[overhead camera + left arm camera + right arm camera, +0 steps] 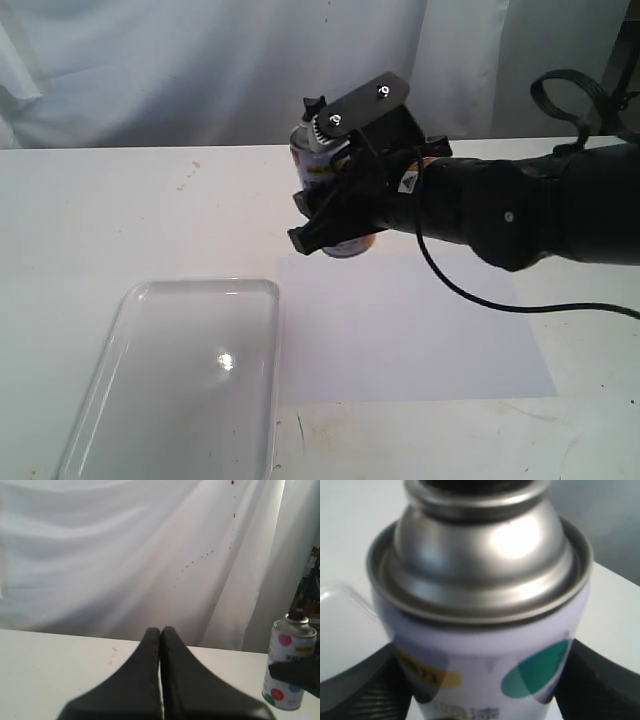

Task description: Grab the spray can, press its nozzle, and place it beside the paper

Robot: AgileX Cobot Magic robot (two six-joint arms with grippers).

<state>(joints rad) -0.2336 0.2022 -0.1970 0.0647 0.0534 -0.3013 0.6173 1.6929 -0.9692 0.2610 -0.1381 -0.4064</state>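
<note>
spray can (485, 645) | silver dome, white label, coloured spots | in right claw (306, 220)

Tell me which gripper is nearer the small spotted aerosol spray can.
Right. The right gripper grips the silver-topped, white-labelled spray can around its body. The left gripper, shut and empty, sits apart from the can.
</note>
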